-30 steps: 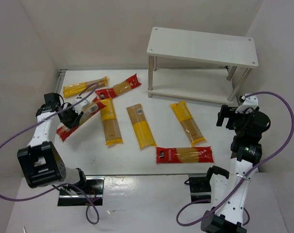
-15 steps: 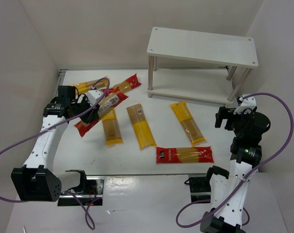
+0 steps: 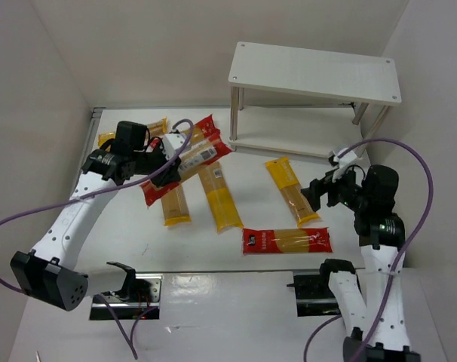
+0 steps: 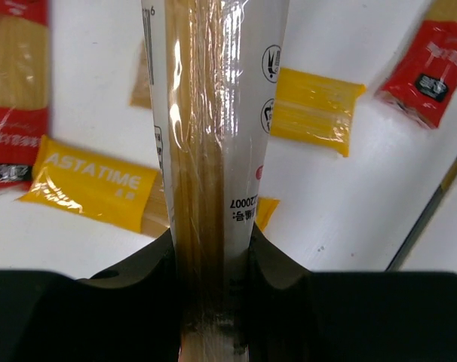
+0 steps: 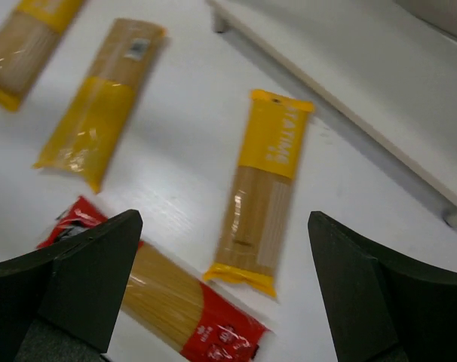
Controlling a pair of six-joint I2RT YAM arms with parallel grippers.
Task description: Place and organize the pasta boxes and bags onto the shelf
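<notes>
My left gripper (image 3: 163,167) is shut on a red spaghetti packet (image 3: 189,161) and holds it above the table, left of the shelf (image 3: 315,72). In the left wrist view the packet (image 4: 210,136) runs upright between my fingers (image 4: 277,264), its pale back and clear window showing. My right gripper (image 3: 320,194) is open and empty, hovering by a yellow packet (image 3: 291,190). In the right wrist view that yellow packet (image 5: 263,192) and a red packet (image 5: 185,311) lie between the spread fingers (image 5: 85,279). The red packet also shows in the top view (image 3: 286,240).
Two more yellow packets (image 3: 221,200) (image 3: 173,202) lie mid-table. Another red packet (image 3: 207,125) and a yellow one (image 3: 108,139) lie at the back left, partly hidden by my left arm. The shelf's lower board (image 3: 304,142) is bare. Walls close in left and right.
My left gripper has lifted the red packet and carried it right and back, toward the shelf. My right gripper has swung left over the yellow packet.
</notes>
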